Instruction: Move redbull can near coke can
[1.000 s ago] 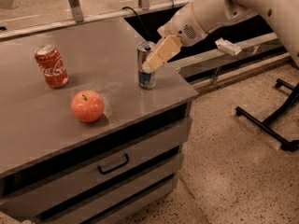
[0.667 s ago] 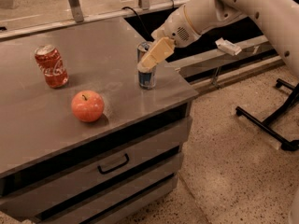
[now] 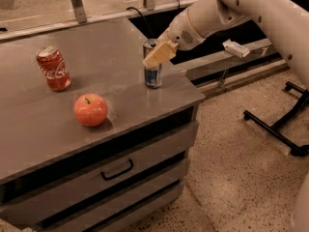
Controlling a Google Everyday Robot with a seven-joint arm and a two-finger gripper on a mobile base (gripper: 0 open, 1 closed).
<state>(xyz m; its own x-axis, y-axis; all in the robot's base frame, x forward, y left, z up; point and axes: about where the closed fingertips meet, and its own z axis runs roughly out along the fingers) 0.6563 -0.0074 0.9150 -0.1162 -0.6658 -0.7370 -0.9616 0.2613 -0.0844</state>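
The redbull can (image 3: 152, 75), slim and silver with a blue lower band, stands upright near the right edge of the grey table (image 3: 116, 88). My gripper (image 3: 158, 53) is at the can's upper part and covers some of it; the white arm reaches in from the upper right. The coke can (image 3: 53, 68), red with white script, stands upright at the table's left, far from the redbull can.
A red-orange apple (image 3: 90, 109) lies on the table between the two cans, nearer the front. The table has drawers (image 3: 116, 170) below its front edge. A black stand leg (image 3: 275, 127) lies on the floor to the right.
My arm has shifted a little to the left, bringing the gripper further over the redbull can's top. The can has shifted slightly; the coke can and the apple have not moved.
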